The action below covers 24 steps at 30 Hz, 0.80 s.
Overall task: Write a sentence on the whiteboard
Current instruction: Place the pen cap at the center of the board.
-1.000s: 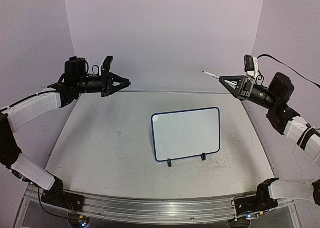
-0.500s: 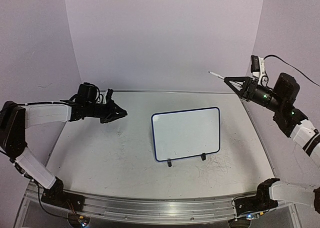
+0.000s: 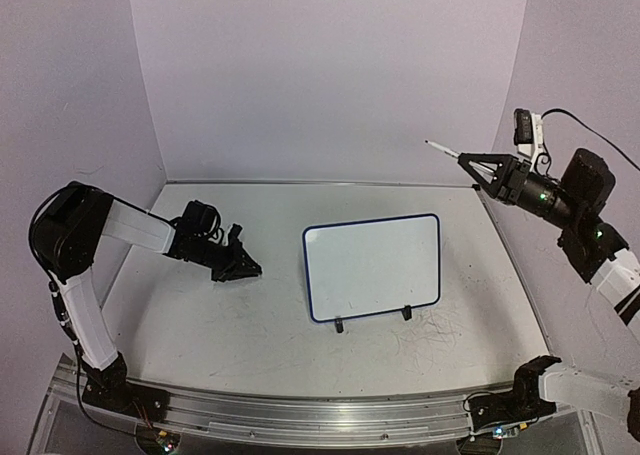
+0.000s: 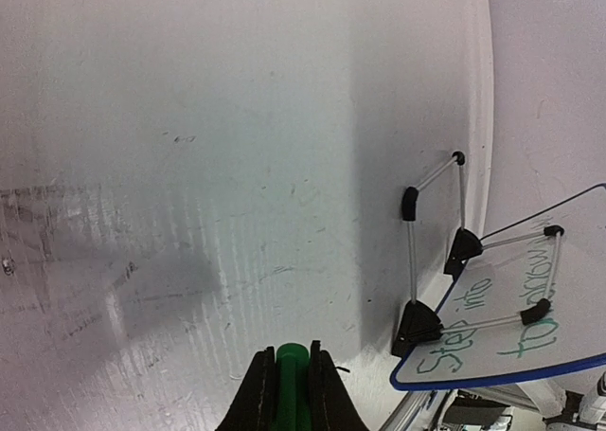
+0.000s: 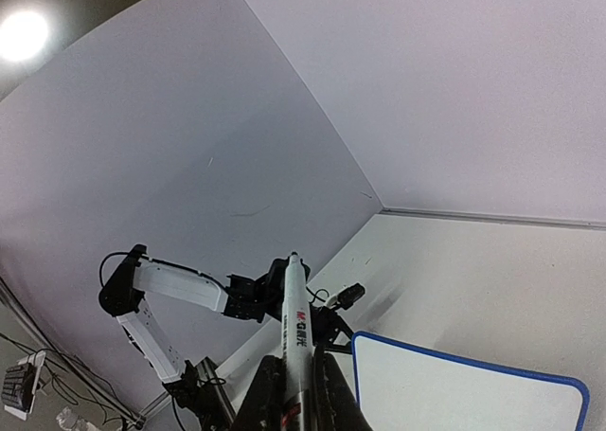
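The whiteboard point(image 3: 372, 267) stands tilted on two black clip feet at the table's middle; its face looks blank in the top view and in the right wrist view point(image 5: 454, 393). In the left wrist view the whiteboard point(image 4: 502, 332) carries two lines of green handwriting point(image 4: 488, 303) that seem to read "Step into tomorrow". My left gripper point(image 3: 245, 270) is low over the table, left of the board, shut on a green marker cap point(image 4: 292, 384). My right gripper point(image 3: 472, 163) is raised at the right, shut on a white marker point(image 5: 295, 308) that points up and left.
Faint grey scribbles mark the tabletop point(image 3: 430, 330) in front of the board. The board's wire stand legs point(image 4: 413, 260) stick out towards my left gripper. Walls close in the table at the back and both sides. A metal rail point(image 3: 300, 415) runs along the near edge.
My left arm has dropped from high at the back left down to the table and moved towards the board. My right gripper has drifted right and a little back with the marker.
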Motion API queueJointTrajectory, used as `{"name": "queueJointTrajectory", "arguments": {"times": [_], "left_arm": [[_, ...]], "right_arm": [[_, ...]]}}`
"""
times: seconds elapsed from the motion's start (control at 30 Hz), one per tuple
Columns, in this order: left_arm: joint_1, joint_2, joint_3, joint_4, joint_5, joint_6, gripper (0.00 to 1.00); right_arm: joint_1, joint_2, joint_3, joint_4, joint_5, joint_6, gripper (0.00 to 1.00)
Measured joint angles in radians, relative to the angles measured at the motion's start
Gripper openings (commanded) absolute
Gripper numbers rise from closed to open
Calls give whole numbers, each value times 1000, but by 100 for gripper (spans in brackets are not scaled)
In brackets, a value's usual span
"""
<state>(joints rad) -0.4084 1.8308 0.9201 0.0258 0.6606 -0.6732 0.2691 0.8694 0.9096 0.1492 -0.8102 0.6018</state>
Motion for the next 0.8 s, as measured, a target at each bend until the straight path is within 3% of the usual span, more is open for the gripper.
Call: {"name": "queueJointTrajectory", "arguments": {"times": [0.3, 0.8], "left_arm": [[4, 44, -26, 1, -11, 22, 5], [4, 49, -25, 0, -37, 61, 26]], "right_arm": [[0, -17, 0, -9, -3, 0, 0], [0, -19, 0, -16, -2, 0, 0]]}}
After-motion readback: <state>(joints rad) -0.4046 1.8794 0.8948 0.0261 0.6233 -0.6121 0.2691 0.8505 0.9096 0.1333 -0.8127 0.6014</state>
